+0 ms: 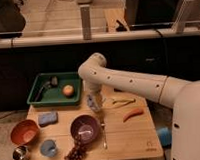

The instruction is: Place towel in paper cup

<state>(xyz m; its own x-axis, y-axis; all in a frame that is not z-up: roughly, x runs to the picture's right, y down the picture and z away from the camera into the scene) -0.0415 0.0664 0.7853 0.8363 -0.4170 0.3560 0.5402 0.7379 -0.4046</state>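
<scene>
Arm reaching down over a wooden table of kitchen items, gripper at a pale cup.

Camera view: the white arm bends down from the right, and its gripper (93, 96) hangs above the table (131, 140), beside the right edge of the green tray (57, 102). Whether the gripper is released or clenched cannot be told. A small pale shape right at its tip looks like the paper cup (95, 107), standing between the tray and the purple bowl (85, 127). The towel cannot be made out. An orange fruit (68, 90) lies in the tray. A blue sponge (47, 118), orange bowl (24, 132), metal cup (20, 153), light-blue cup (48, 147) and grapes (75, 153) sit to the left and front. A carrot (132, 114) lies to the right.
</scene>
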